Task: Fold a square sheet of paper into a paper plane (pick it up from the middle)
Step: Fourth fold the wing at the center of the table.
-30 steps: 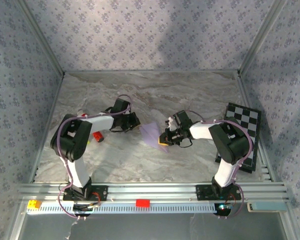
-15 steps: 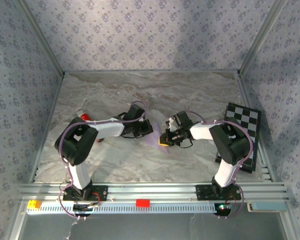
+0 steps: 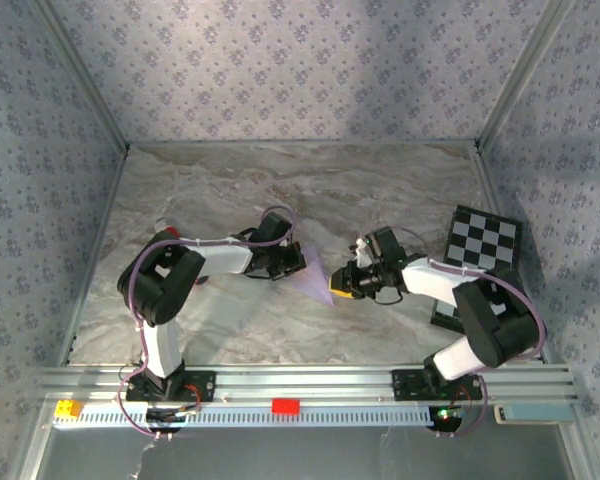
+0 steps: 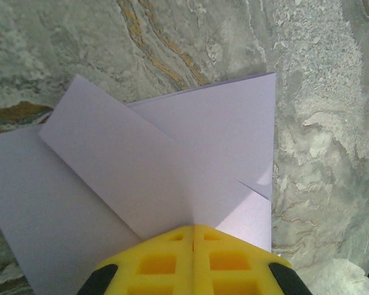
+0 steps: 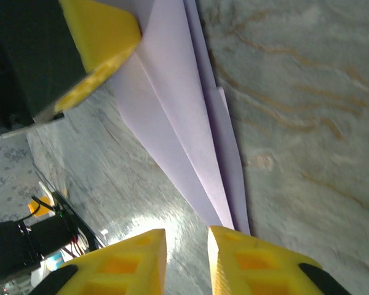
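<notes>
Where the two arms meet near the middle of the marble table, the top external view shows the paper plane lying as a pale lilac wedge. Its wide end is toward the left arm and its point toward the right arm. The left gripper sits at the wide end, touching the paper. The right gripper is at the pointed end, its yellow tips just beside the nose. A checkered board lies well apart at the right edge of the table, beside the right arm. A red block and a yellow block sit on the metal rail at the near edge.

From the left wrist, the left gripper has its yellow fingers pressed flat together with no gap. The centre crease of the paper plane runs straight into the seam between them, so the jaws are clamped on the paper. Folded flaps spread to both sides over the table.

From the right wrist, the right gripper is released: its fingers stand a little apart, with bare table in the narrow gap and nothing between them. The nose of the paper plane ends against the top of the right-hand finger. At the upper left, a yellow fingertip of the left arm meets the plane's wide end.
</notes>
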Robot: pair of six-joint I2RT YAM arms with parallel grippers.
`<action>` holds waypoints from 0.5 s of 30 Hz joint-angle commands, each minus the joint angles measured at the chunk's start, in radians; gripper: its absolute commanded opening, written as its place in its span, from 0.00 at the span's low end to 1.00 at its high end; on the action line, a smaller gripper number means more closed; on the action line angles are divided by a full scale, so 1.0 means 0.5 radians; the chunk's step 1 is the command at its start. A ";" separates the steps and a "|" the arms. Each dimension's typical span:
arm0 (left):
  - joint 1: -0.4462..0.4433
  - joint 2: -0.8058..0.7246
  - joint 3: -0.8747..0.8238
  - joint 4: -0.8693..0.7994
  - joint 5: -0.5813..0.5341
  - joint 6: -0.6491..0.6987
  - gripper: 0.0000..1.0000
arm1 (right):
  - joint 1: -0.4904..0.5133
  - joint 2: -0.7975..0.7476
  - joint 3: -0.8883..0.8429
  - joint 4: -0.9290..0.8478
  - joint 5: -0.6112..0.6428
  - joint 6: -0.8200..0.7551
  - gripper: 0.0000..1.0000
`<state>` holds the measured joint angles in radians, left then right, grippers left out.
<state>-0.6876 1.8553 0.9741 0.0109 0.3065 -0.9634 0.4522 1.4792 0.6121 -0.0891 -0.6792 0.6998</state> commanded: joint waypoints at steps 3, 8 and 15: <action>0.002 0.002 -0.050 -0.048 -0.021 -0.030 0.05 | 0.031 -0.037 -0.104 -0.243 0.060 -0.013 0.28; 0.000 0.002 -0.043 -0.063 -0.018 -0.041 0.05 | 0.049 -0.061 -0.160 -0.239 0.051 0.018 0.29; -0.001 0.014 -0.029 -0.056 0.001 -0.052 0.04 | 0.067 -0.039 -0.150 -0.148 0.005 0.078 0.29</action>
<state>-0.6872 1.8553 0.9722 0.0151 0.3099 -0.9817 0.4786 1.4609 0.5365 -0.1596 -0.6662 0.7158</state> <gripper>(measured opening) 0.046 0.293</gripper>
